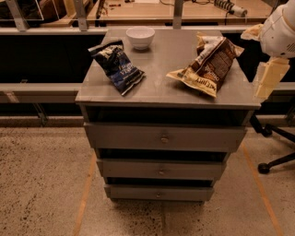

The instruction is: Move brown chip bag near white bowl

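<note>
The brown chip bag [209, 65] lies crinkled on the right half of the grey drawer cabinet's top [166, 69], its tan-yellow end towards the front edge. The white bowl [140, 37] stands at the back of the top, left of centre, well apart from the brown bag. A smaller dark blue-black chip bag [117, 67] lies on the left half, just in front of the bowl. My gripper [268, 79] hangs on the white arm at the right edge of the camera view, beside the cabinet's right side and to the right of the brown bag, touching nothing.
The cabinet has three drawers [163, 138] below an open slot. A wooden bench [184, 11] with metal posts runs behind it. An office chair base [276, 161] stands on the speckled floor at the right. A rail [37, 87] runs along the left.
</note>
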Available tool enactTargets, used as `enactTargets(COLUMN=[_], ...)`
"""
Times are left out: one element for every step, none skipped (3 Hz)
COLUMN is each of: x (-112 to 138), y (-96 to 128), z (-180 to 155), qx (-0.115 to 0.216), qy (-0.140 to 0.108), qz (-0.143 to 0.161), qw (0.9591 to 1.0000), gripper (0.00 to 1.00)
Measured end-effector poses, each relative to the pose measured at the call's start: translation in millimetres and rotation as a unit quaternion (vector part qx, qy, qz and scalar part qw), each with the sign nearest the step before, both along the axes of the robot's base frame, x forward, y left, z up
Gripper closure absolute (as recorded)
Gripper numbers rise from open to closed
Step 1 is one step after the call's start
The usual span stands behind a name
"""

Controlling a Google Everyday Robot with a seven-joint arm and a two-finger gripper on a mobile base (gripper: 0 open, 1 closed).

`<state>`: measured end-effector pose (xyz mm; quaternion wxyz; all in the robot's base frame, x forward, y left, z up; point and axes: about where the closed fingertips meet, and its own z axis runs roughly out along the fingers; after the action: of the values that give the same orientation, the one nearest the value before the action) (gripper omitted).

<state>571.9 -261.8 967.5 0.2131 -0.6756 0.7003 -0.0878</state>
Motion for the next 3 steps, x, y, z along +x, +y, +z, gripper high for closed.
enactTargets(x=[26,57,84], y=[-16,-30,-18], z=[-16,-29,-34], qx=[-0.044,-0.073,-0.075], qy=[-0.013,-0.038,-0.068], qz=[0.009,0.061,0.144], qw=[0.9989,0.9947,0.9845], gripper=[0.0,0.0,0.0])
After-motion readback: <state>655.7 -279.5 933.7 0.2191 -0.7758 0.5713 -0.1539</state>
